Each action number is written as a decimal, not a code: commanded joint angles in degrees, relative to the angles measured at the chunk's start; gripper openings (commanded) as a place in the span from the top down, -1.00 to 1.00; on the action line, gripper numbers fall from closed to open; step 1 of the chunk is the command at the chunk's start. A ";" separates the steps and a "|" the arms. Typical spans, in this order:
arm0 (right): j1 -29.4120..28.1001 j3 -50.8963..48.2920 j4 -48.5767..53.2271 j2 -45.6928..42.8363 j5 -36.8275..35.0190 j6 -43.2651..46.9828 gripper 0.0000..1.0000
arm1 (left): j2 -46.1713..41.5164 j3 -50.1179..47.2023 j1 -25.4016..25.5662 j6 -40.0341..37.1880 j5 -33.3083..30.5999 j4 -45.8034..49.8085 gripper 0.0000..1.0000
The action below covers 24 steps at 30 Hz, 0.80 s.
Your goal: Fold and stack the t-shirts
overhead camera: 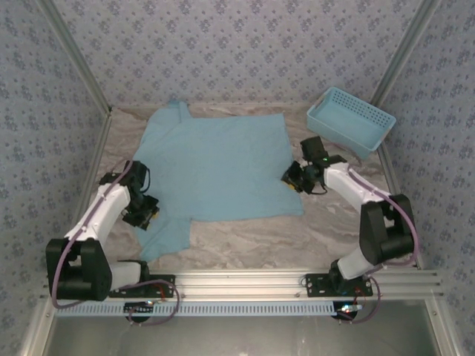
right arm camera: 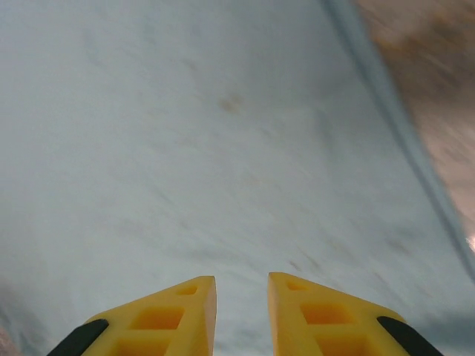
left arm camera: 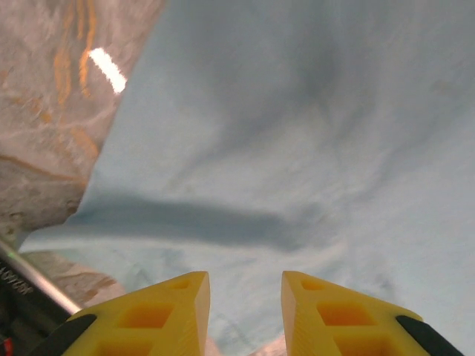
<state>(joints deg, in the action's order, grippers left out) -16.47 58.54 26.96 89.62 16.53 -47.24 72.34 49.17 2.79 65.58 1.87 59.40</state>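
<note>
Showing a blue t-shirt spread out between two robot arms

Looking down from above, shows a light sky-blue t-shirt [overhead camera: 215,167] lying opened out and mostly flat on a marbled beige counter [overhead camera: 252,233]. Covers the middle and left of that counter, with one sleeve reaching toward the far left corner and another part hanging down toward the near left. No lettering to be made out on the side facing up.

Places the left end effector [overhead camera: 145,215] at the shirt's near-left edge, right where the lower sleeve part meets the body. Places the right end effector [overhead camera: 291,178] at the shirt's right edge, close to its near right corner. Sets a light-blue plastic lattice basket [overhead camera: 350,119] in the far right corner, apart from the shirt.

From the left wrist, shows the left end effector [left arm camera: 245,278] with its two yellow fingers slightly spread, pale blue cloth [left arm camera: 297,133] just beyond them with a soft dark crease across it, and bare counter [left arm camera: 52,111] at the upper left. Nothing visibly pinched.

From the right wrist, shows the right end effector [right arm camera: 242,280] with yellow fingers also a little apart, hovering close over smooth blue cloth [right arm camera: 185,148]. Has the shirt's straight edge running diagonally at the right, with counter [right arm camera: 438,89] beyond it. Again nothing visibly pinched.
</note>
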 commanded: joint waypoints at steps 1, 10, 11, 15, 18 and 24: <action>-2.11 3.13 -6.86 8.78 1.16 2.27 0.47 | 4.45 3.19 -3.04 -2.21 1.24 -4.70 0.36; -0.15 19.15 -1.01 26.04 -1.12 -0.76 0.46 | 12.87 10.42 -4.92 -7.34 6.66 -8.62 0.24; 0.83 20.51 1.87 27.10 -1.79 -1.21 0.45 | 12.49 10.33 -4.42 -7.49 7.21 -8.78 0.23; 4.63 21.72 5.49 28.77 -2.31 -2.94 0.44 | 10.97 9.02 -1.73 -6.91 8.83 -8.40 0.22; 7.24 23.26 8.28 29.94 -2.91 -2.16 0.44 | 8.78 6.77 0.54 -5.65 9.27 -8.16 0.21; 12.26 25.14 9.24 31.13 -3.32 -0.20 0.42 | 2.69 0.28 4.29 -3.89 11.27 -5.07 0.14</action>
<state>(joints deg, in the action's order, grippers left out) -6.13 82.70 31.68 118.30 15.86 -48.53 77.87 51.81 6.11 60.62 11.44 50.52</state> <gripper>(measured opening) 0.286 0.426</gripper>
